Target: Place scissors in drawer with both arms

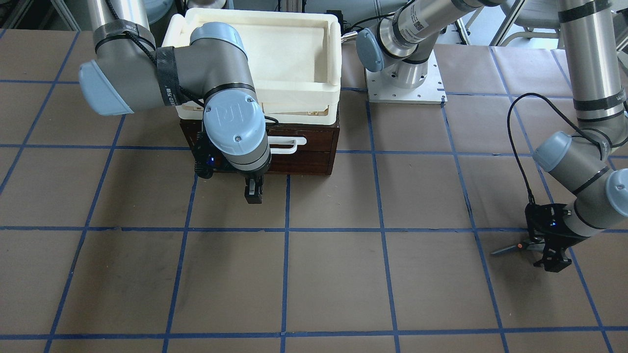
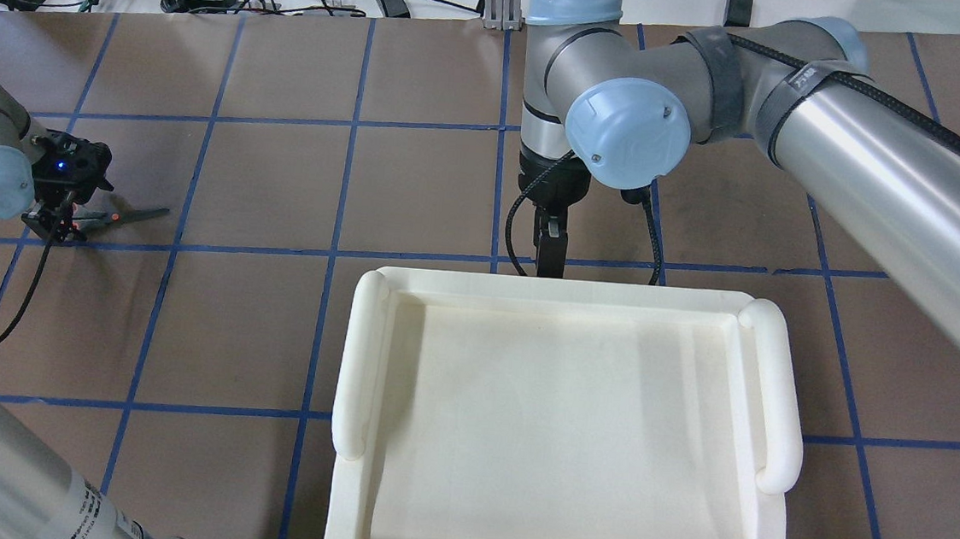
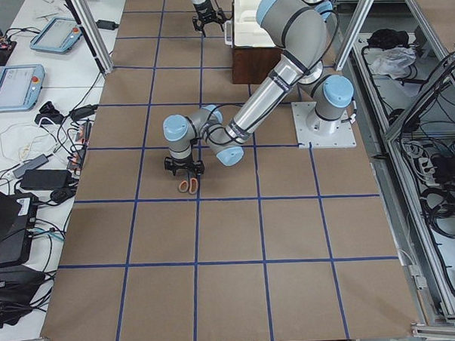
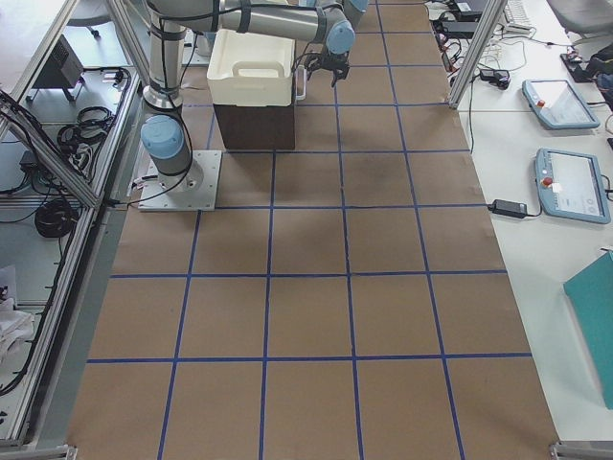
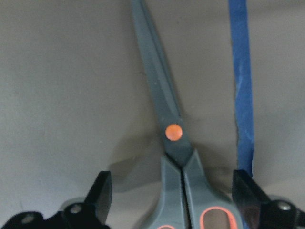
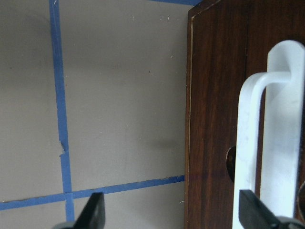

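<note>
- Bright, even light falls from above; shadows on the table (image 1: 333,274) are faint and soft.
- The white tray (image 2: 561,430) is nearly washed out.
- Close up, the scissors (image 5: 167,119), drawer (image 6: 214,95) and white handle (image 6: 281,143) look slightly blurred.

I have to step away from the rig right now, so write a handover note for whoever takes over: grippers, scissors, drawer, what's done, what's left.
Grippers: the left gripper is open and low over the table, with a finger on either side of the scissors at the handle end. The right gripper is open just in front of the drawer, not on its white loop handle.
Things: the scissors lie flat with blades shut. The drawer is shut, under a white tray.
Done: both arms are positioned; nothing is grasped.
Left: grip the scissors, pull the drawer open, place the scissors inside.
</note>
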Robot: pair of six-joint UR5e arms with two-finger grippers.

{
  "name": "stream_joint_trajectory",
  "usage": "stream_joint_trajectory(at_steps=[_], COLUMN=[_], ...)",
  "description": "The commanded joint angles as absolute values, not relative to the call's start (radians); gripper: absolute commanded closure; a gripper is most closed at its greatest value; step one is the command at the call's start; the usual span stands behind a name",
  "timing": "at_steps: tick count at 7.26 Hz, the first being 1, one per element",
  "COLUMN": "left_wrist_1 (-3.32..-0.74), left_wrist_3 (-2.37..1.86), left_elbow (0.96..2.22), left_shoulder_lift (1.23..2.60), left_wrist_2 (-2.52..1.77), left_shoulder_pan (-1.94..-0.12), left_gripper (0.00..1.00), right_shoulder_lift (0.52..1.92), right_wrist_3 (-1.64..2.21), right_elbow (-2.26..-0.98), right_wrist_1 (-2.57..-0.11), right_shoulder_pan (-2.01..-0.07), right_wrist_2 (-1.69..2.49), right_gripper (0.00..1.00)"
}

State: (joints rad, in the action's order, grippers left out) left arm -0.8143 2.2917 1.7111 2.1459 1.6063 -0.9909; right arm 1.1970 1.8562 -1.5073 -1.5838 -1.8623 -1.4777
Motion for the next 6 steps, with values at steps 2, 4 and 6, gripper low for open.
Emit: stream_joint_trajectory(at_steps=[2,4,6], left_wrist_1=[-0.824,-0.831,-0.837], left_wrist_3=[2.283,2.281,2.281], left_elbow=[1.713,1.718,1.718], left_shoulder_lift=[2.137,2.137,2.137], left_wrist_2=[1.608,1.606,1.606], left_shoulder_pan=[-0.986,-0.986,-0.988], left_gripper=[0.13,0.13,0.22], right_shoulder_lift=[1.186,1.177,1.166], right_wrist_3=[1.861,1.861,1.861], right_elbow=[-1.499,-1.502,-1.503], right_wrist_1=[-1.523,-1.513,-1.513], right_shoulder_pan=[-1.862,-1.862,-1.862], right_wrist_2=[-1.476,-1.462,-1.462], right_gripper=[0.0,0.0,0.0])
